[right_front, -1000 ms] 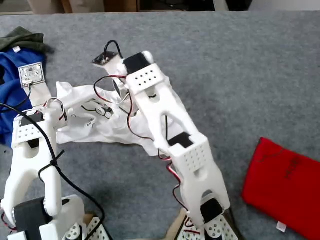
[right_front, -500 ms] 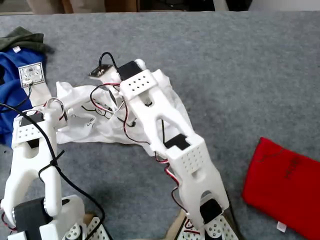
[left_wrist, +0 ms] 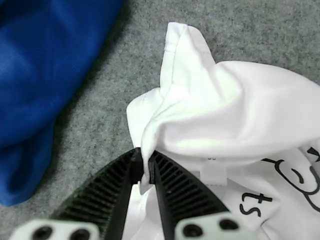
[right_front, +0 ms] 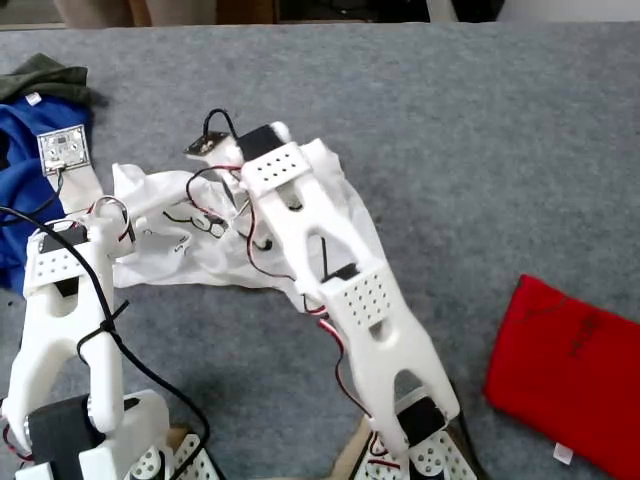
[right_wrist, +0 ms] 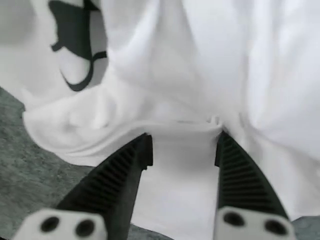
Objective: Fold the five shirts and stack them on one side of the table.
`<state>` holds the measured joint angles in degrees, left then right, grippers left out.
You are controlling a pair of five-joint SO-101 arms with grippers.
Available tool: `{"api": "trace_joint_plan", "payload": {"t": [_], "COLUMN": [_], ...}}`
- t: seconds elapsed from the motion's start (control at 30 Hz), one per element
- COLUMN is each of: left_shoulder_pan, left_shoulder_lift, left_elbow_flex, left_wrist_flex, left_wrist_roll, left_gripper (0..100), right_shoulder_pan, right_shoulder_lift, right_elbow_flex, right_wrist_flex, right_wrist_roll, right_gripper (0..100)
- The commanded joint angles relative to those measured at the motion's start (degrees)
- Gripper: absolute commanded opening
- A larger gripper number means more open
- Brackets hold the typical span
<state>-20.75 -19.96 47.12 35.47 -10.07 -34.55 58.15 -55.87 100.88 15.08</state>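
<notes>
Clamps the left pincer (left_wrist: 144,155) shut on a raised fold at the edge of the white shirt (left_wrist: 235,115), on the side toward the blue shirt (left_wrist: 45,65). Holds the right pincer (right_wrist: 183,142) spread wide, low over the middle of the same shirt, with the crumpled cloth lying lengthwise between the two across the tabletop (right_front: 480,130). Likely needs a pull along that line, right arm nearer the loose half

shirt one (right_front: 150,188) is laid left of tabletop (right_front: 480,130) centre | shirt two (right_front: 14,185) at left edge | shirt three (right_front: 45,75) behind it | shirt four (right_front: 565,370) at near-right corner
</notes>
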Motion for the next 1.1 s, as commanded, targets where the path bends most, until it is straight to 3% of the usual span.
{"api": "trace_joint_plan", "payload": {"t": [0.0,0.87,1.07], "left_shoulder_pan": [0.0,1.0,1.0], "left_shoulder_lift": [-1.2,-1.3,-1.3], "left_elbow_flex": [0.0,2.0,2.0], "left_wrist_flex": [-1.1,-3.1,-3.1], "left_wrist_roll": [0.0,0.0,0.0], "left_gripper": [2,2,2], "right_shoulder_pan": [1.8,1.8,1.9], "right_shoulder_lift": [0.2,3.6,4.4], "right_elbow_flex": [-5.8,-6.7,-7.0], "right_wrist_flex": [1.2,-0.7,-0.5], "right_wrist_roll": [0.9,3.3,3.3], "right_gripper": [21.6,21.2,8.7]}}
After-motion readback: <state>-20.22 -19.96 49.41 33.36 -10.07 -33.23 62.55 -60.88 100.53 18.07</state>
